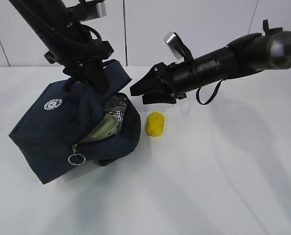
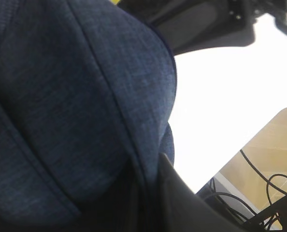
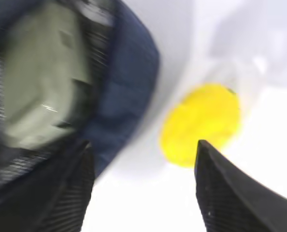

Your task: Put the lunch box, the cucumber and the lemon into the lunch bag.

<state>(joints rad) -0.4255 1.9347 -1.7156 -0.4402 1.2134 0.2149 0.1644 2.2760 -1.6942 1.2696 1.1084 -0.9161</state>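
Note:
The navy lunch bag (image 1: 47, 142) lies tilted on the white table with its mouth open to the right. My left gripper (image 1: 97, 81) is shut on its upper rim, and the fabric (image 2: 76, 96) fills the left wrist view. Inside the mouth sits the lunch box (image 1: 105, 129) with its pale green lid (image 3: 42, 82) showing. The yellow lemon (image 1: 155, 124) rests on the table just right of the bag, also seen as the lemon (image 3: 201, 123) ahead of my right gripper. That right gripper (image 1: 138, 96) (image 3: 143, 142) hangs open and empty above the lemon. The cucumber is out of view.
A metal ring pull (image 1: 77, 159) hangs from the bag's zipper at the front, and a round white logo (image 1: 52, 104) marks its side. The table edge with cables on the floor (image 2: 264, 193) shows in the left wrist view.

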